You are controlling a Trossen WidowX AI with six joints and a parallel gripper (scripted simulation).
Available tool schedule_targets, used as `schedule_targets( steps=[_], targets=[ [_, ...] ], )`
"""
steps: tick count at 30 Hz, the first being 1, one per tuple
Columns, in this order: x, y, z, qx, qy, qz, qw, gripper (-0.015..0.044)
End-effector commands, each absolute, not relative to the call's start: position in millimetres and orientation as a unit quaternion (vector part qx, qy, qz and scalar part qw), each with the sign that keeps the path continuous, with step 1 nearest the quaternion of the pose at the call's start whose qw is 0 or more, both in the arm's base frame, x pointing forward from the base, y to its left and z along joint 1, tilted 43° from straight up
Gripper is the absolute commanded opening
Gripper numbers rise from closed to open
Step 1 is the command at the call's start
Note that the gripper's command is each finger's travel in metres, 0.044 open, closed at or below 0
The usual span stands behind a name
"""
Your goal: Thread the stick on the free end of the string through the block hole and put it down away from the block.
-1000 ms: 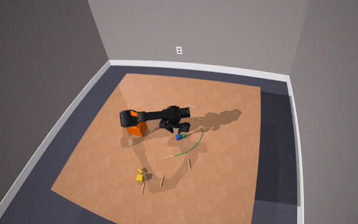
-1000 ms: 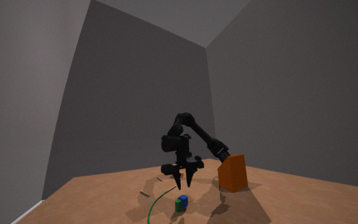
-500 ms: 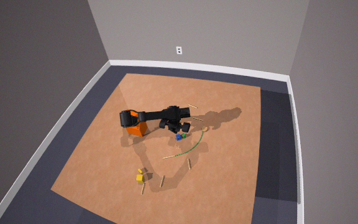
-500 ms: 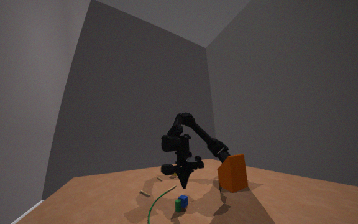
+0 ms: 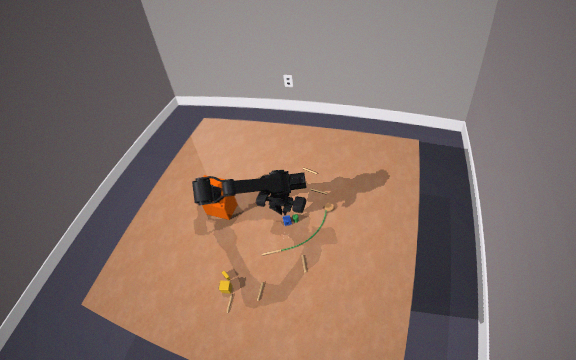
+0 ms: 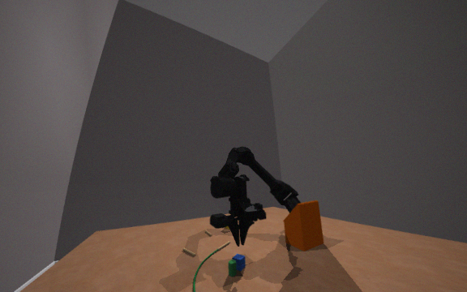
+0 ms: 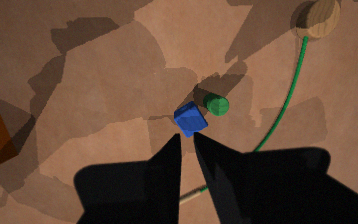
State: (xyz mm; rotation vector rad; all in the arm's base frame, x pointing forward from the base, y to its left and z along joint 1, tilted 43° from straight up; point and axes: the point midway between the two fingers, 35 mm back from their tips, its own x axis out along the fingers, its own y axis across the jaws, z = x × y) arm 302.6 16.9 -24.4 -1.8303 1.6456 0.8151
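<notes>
The thin stick (image 5: 271, 252) lies on the table at the free end of the green string (image 5: 309, 237), which curves back to the round wooden button (image 5: 329, 206). The wrist view shows the button (image 7: 319, 19), the string (image 7: 285, 100) and only the stick's end (image 7: 192, 194), which is partly hidden behind my fingers. My gripper (image 7: 186, 137) hangs above the table, pointing down, with its fingers almost together and nothing between them. It is above and apart from the stick, with its tips (image 6: 239, 243) in the air. A yellow block (image 5: 225, 286) sits at the front left, far from the gripper.
A blue cube (image 7: 190, 119) and a green cylinder (image 7: 216, 104) stand together just ahead of my fingertips. Loose sticks lie at the back (image 5: 310, 170) (image 5: 319, 190) and at the front (image 5: 304, 263) (image 5: 261, 290) (image 5: 229, 302). The orange arm base (image 5: 218, 204) is to the left.
</notes>
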Motion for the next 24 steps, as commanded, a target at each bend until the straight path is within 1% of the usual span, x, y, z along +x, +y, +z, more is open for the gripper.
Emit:
schedule_targets(
  steps=[1, 4, 6, 15, 24],
  targets=[
    [302.6, 16.9, -24.4, -0.68, 0.611, 0.303, 0.271, 0.0157],
    [302.6, 16.9, -24.4, -0.68, 0.611, 0.303, 0.271, 0.0236],
    [302.6, 16.9, -24.4, -0.68, 0.611, 0.303, 0.271, 0.0239],
    [302.6, 16.9, -24.4, -0.68, 0.611, 0.303, 0.271, 0.0002],
    [302.6, 16.9, -24.4, -0.68, 0.611, 0.303, 0.271, 0.0]
  ],
)
